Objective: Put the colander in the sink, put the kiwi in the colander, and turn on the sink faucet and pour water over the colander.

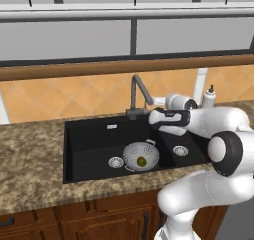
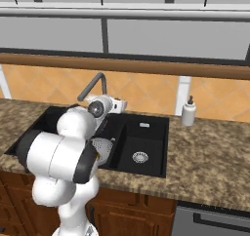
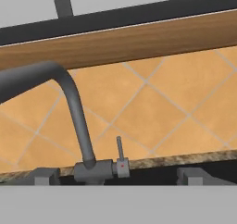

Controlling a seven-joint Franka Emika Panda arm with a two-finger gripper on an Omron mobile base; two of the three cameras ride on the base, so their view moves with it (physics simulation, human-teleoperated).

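1. My claw (image 1: 155, 118) hangs over the back of the sink (image 1: 89, 135), just in front of the sink faucet (image 1: 135, 96), with my forearm reaching in from the right across the smaller basin.
2. My claw is spread: in the left base view it is a dark block seen side-on, in the right base view my own wrist covers it, but in the hand view the two fingertips (image 3: 45, 176) stand well apart at the bottom with nothing between them.
3. The colander (image 1: 141, 155) sits in the larger left basin, at its front right corner, hard by the divider between the basins.
4. The kiwi (image 1: 141, 160) lies inside the colander, a small yellow-green oval on the bottom; the left base view shows it plainly.
5. From the right base view only a sliver of the colander (image 2: 102, 146) peeks out beside my upper arm, and the fruit is hidden there.
6. That view gives the right basin's round steel drain (image 2: 140, 157) openly, plus a white soap dispenser (image 2: 188, 112) on the counter (image 2: 210, 157) behind the sink's right end.
7. My hand view faces the faucet's base (image 3: 95, 170): the bent spout climbs up and off to the left, and a small upright lever (image 3: 120, 150) with a red dot stands on the right side of the base, before the orange tiled wall (image 3: 176, 98).
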